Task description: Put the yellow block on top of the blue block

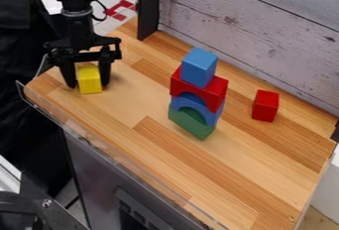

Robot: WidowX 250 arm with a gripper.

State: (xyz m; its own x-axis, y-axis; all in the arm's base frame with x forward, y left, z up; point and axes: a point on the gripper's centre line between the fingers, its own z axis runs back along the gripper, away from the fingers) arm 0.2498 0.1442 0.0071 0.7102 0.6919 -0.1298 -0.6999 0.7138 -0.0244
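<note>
At the left end of the wooden counter, the black gripper [87, 84] hangs down, shut on the yellow block [90, 81]. One finger is on each side of the block, and its front face shows between them. Right of the gripper, near the middle of the counter, stands a stack. The blue block [198, 68], a cube, is at its top, resting on a red arch [198, 89]. Below that are a blue arch [210, 115] and a green arch [191, 123] at the base.
A red block [265, 106] stands by itself to the right of the stack on the wooden counter [179, 167]. The whitewashed plank wall [265, 35] runs along the back, with a black post [149, 6] at its left end. A clear raised edge lines the front.
</note>
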